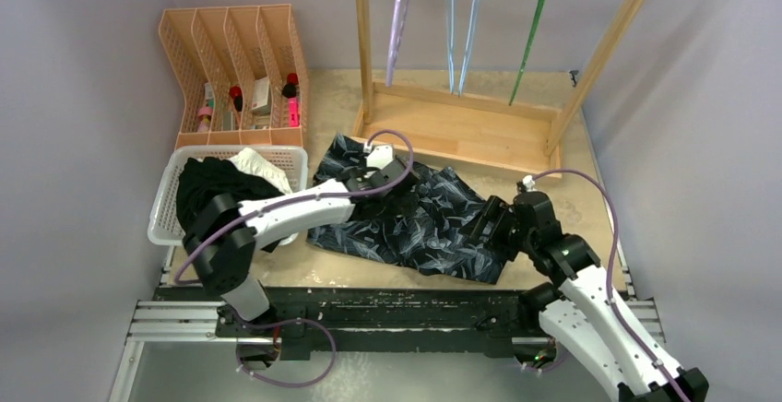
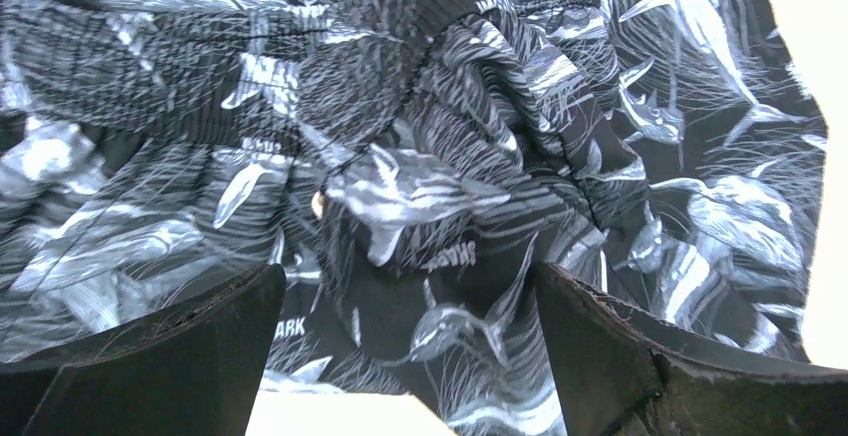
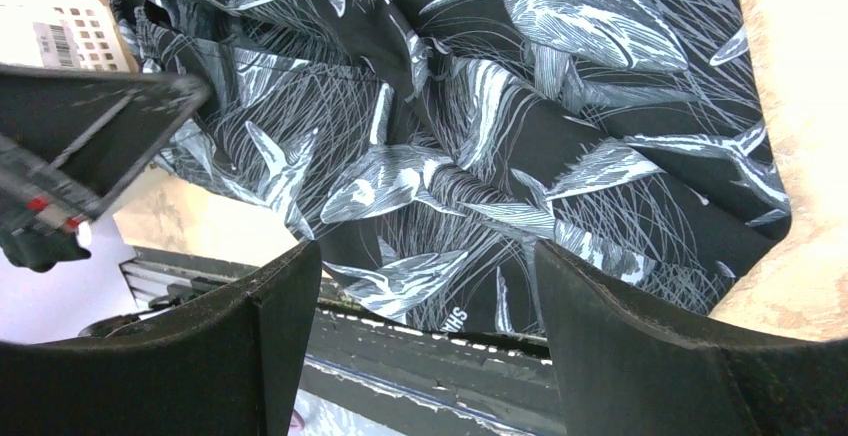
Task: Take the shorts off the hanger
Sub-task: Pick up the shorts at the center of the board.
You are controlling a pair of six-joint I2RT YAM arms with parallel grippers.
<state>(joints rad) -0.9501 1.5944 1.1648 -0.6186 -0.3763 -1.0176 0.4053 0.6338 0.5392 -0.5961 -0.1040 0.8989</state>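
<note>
**Patterned shorts lie on the table, both claws open above them**

At the left, a white basket [image 1: 164,210] holds a black pair [image 1: 210,190] and a white pair [image 1: 260,164]. Beside it, the dark patterned shorts [image 1: 415,229] lie spread on the table [image 1: 590,204], clear of the bare hangers [image 1: 461,24] on the wooden rack [image 1: 461,127] behind.

This pair looks already removed. The step in hand seems to be picking it up, probably for the basket. That calls for lowering onto a gathered fold and pinching it.

The left claw [image 2: 405,286] hovers over the bunched waistband, jaws spread wide, holding nothing. The right claw [image 3: 425,266] sits at the shorts' right edge, jaws well apart, with fabric beneath but nothing gripped.
</note>
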